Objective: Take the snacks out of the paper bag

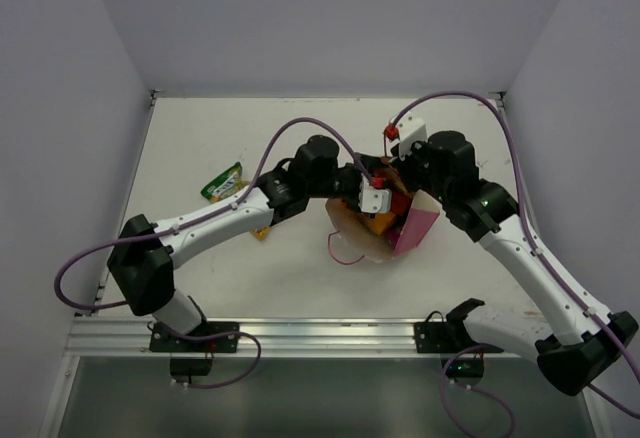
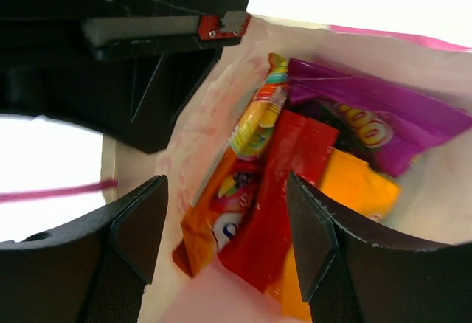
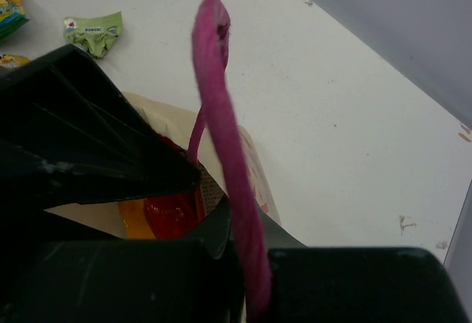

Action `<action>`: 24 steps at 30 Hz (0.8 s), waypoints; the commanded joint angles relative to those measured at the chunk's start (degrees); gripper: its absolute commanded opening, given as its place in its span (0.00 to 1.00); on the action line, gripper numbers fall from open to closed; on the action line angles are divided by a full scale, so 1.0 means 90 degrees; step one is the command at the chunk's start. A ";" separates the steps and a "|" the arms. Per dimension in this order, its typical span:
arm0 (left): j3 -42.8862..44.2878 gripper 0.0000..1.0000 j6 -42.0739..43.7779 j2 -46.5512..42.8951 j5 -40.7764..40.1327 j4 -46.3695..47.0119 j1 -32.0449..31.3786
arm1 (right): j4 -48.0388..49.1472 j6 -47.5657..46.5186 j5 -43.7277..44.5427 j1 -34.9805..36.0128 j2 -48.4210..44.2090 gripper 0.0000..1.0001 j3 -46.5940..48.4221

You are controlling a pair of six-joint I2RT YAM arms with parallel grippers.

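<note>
1. The paper bag sits tipped near the middle of the counter; inside it a red packet, an orange packet and a purple packet overlap
2. The left tool is in the bag's mouth, jaws wide, straddling the red and orange packets; it may pinch both, or catch the bag wall
3. The right tool is clamped on the pink cord handle; if the cord slips, the bag may sag shut or drag along with the packet

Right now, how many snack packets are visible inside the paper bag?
4 in the paper bag: purple packet upper right, red packet in the middle, printed orange packet left of it, plain orange packet right of it. Others may be hidden underneath.
</note>
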 commanded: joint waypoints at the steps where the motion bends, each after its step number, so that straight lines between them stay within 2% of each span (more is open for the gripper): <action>1: 0.0473 0.69 0.0526 0.0368 -0.0080 0.0187 -0.0031 | 0.0538 0.0013 -0.0355 0.0042 -0.0065 0.00 0.0409; 6: 0.0941 0.65 0.0673 0.0964 -0.0187 0.0099 -0.0031 | 0.0597 0.0022 -0.0384 0.0051 -0.0134 0.00 0.0389; 9: 0.1088 0.56 0.0693 0.1218 -0.0226 0.0196 -0.0022 | 0.0607 0.0032 -0.0365 0.0042 -0.0153 0.00 0.0331; 10: 0.1156 0.46 0.0712 0.1325 -0.0226 0.0186 -0.0022 | 0.0607 0.0042 -0.0355 0.0042 -0.0163 0.00 0.0311; 12: 0.1215 0.34 0.0693 0.1384 -0.0139 0.0099 -0.0022 | 0.0646 0.0052 -0.0326 0.0051 -0.0202 0.00 0.0243; 13: 0.1235 0.19 0.0664 0.1394 -0.0109 0.0098 -0.0022 | 0.0684 0.0052 -0.0258 0.0051 -0.0231 0.00 0.0204; 15: 0.1148 0.00 0.0664 0.1355 -0.0090 0.0098 -0.0022 | 0.0772 0.0042 -0.0218 0.0051 -0.0290 0.00 0.0116; 18: 0.1011 0.00 0.0673 0.1141 -0.0109 -0.0204 -0.0022 | 0.0831 0.0032 -0.0092 0.0042 -0.0309 0.00 0.0057; 24: 0.0718 0.00 0.0615 -0.0010 -0.0158 -0.0273 -0.0031 | 0.0958 -0.0026 0.0553 0.0022 -0.0222 0.00 -0.0079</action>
